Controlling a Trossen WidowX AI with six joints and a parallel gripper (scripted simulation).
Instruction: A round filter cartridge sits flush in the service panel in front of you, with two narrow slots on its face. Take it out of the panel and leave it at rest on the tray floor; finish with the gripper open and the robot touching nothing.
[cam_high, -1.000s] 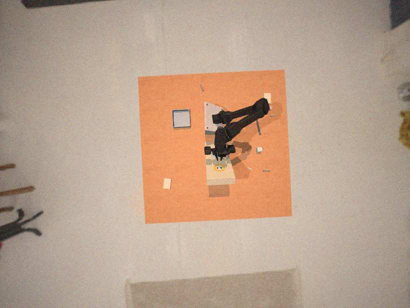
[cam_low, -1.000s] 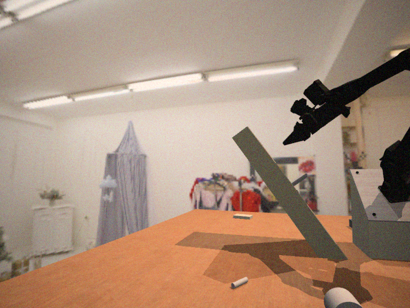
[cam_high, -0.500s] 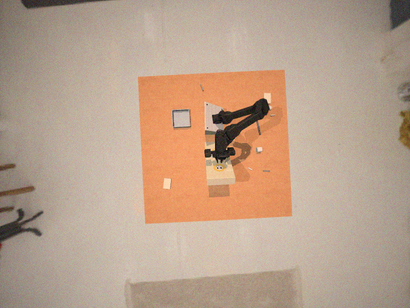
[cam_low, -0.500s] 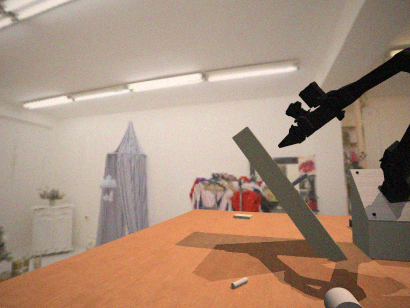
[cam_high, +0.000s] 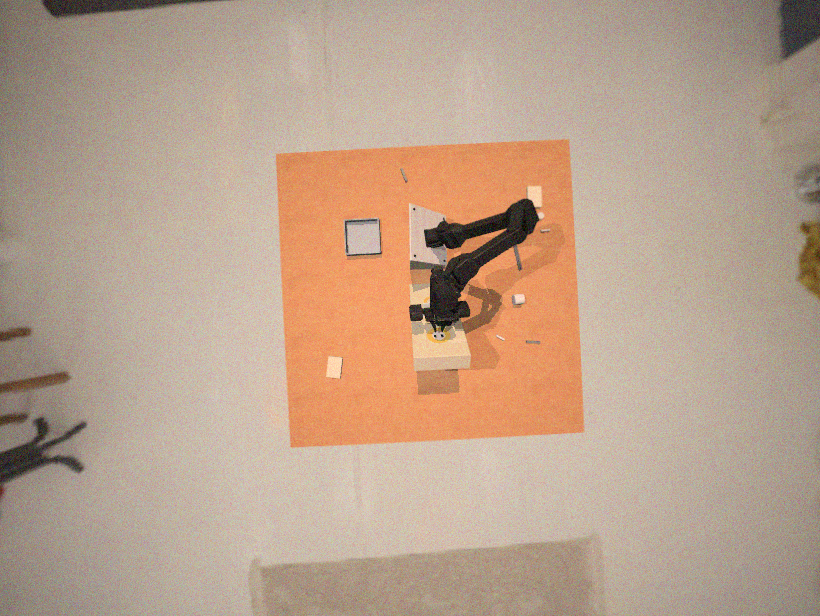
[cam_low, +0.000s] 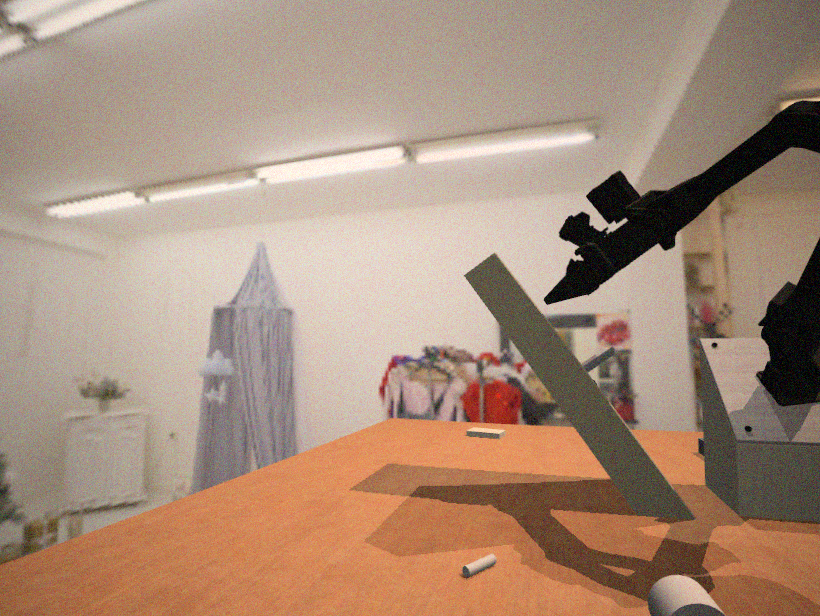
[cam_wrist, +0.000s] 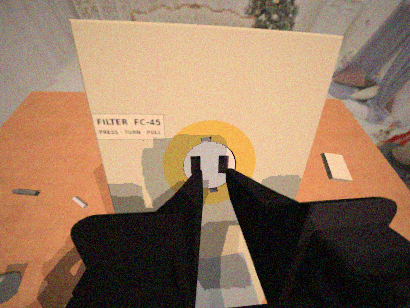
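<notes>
Cartridge (cam_high: 438, 336) (cam_wrist: 210, 164) seated in service panel (cam_high: 440, 351) (cam_low: 576, 384) (cam_wrist: 210, 75), inside the yellow ring (cam_wrist: 172, 162). Panel is landmark; it leans on the tabletop (cam_high: 344, 411) (cam_low: 265, 530) (cam_wrist: 45, 135).

Gripper (cam_high: 438, 329) (cam_low: 547, 302) (cam_wrist: 213, 174) at the cartridge face, jaws partly open, gap between tips, nothing clamped. Tips line up with the two dark slots; can't tell if they're in or touching. Exterior: gripper comes in from the panel's upper sloped side, pointing down at it.

Label (cam_wrist: 129, 127) on panel beside ring, reads FILTER FC-45. Tray (cam_high: 363, 237) well apart from panel, cartridge not in it. Arm base block (cam_high: 418, 246) (cam_low: 775, 477) near panel, between panel and the top view's upper edge.
</notes>
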